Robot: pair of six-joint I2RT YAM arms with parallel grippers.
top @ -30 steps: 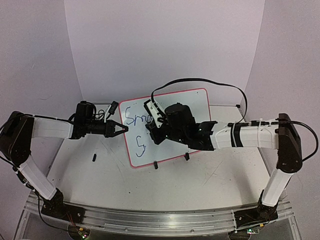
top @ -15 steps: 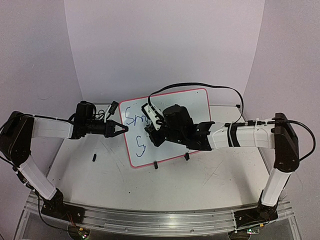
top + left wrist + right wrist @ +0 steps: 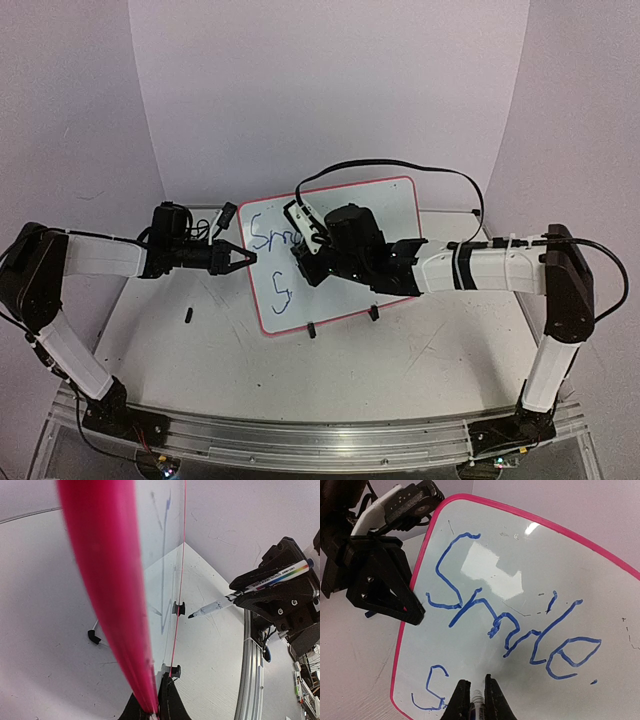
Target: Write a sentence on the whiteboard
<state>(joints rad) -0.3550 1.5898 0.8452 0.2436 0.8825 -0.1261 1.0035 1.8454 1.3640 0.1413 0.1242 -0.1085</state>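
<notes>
Two pincers share the job: the left pincer point(image 3: 243, 258) stays clamped on the left frame of the whiteboard point(image 3: 392, 214), which stands tilted on its clip feet mid-counter point(image 3: 200, 350). "Smile" fills the top line and an "S" opens the second. The right pincer point(image 3: 473, 696), closed on the marker point(image 3: 215, 606), has crept slightly leftward, apparently lining up the next letter.

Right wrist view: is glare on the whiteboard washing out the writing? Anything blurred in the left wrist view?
Right wrist view: a bright glare patch sits on the whiteboard above most of the blue writing, which reads clearly. Left wrist view: the red frame runs close to the lens and is out of focus; the marker farther off looks sharp.
</notes>
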